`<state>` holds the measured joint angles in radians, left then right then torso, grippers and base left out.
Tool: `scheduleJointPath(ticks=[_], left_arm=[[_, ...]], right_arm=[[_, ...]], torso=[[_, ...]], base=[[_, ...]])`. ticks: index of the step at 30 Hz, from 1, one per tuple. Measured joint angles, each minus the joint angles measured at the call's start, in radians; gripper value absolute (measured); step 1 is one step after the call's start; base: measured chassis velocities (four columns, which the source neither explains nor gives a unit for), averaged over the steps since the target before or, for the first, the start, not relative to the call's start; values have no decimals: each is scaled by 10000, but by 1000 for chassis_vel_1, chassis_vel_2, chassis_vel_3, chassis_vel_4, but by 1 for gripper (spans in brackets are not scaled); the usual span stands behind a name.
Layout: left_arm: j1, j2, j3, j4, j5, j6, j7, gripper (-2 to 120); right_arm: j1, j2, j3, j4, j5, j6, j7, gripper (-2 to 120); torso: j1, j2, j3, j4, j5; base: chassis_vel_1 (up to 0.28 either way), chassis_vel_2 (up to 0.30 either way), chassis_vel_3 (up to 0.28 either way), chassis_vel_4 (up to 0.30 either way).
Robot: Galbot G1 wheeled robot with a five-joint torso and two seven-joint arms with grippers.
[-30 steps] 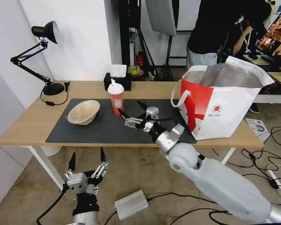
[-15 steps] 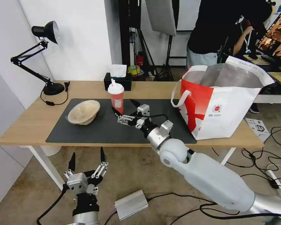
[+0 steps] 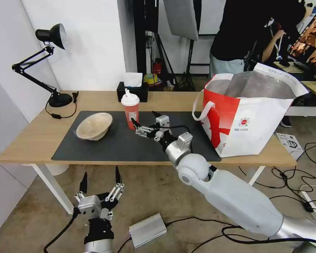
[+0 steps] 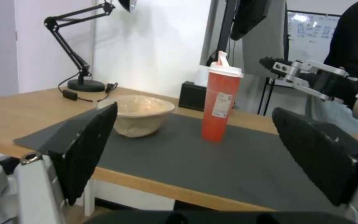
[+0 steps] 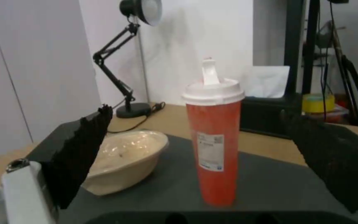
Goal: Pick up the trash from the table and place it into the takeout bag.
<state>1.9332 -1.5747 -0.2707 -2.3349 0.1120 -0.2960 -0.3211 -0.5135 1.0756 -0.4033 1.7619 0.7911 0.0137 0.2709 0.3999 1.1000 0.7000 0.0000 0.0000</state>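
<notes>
A red drink cup [image 3: 130, 109] with white lid and straw stands upright on the dark grey mat [image 3: 123, 149] of the table [image 3: 35, 137]. Left of it a beige pulp bowl [image 3: 94, 125] rests tilted. My right gripper [image 3: 144, 117] hovers open just right of the cup, its fingers pointing at it and not touching. In the right wrist view the cup [image 5: 214, 137] stands ahead, centred between the spread fingers of the right gripper [image 5: 197, 113], with the bowl [image 5: 123, 158] beside it. The takeout bag [image 3: 249, 116] stands open at the table's right end. My left gripper [image 3: 100, 177] hovers open in front of and higher than the table's front edge.
A black tissue box [image 3: 132, 90] sits behind the cup. A black desk lamp [image 3: 49, 63] stands at the table's far left. A silver box [image 3: 147, 230] and cables lie on the floor. A person stands behind the bag.
My right gripper moved left across the mat toward the cup and now sits close beside it, still open. The left gripper barely moved. Cup, bowl and bag stayed put.
</notes>
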Motion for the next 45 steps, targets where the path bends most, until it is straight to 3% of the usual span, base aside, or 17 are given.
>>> scheduleJointPath(ticks=[24, 45], left_arm=[[200, -90, 16, -61, 163, -116, 26, 100], [228, -75, -23, -65, 170, -134, 26, 100]], right_arm=[[594, 999, 71, -1378, 368, -911, 139, 100], [1023, 2223, 55, -2904, 45, -1036, 150, 100]], torso=[[0, 0, 0, 0, -1], [0, 0, -1, 0, -1]], base=[[0, 0, 0, 0], [0, 0, 0, 0]])
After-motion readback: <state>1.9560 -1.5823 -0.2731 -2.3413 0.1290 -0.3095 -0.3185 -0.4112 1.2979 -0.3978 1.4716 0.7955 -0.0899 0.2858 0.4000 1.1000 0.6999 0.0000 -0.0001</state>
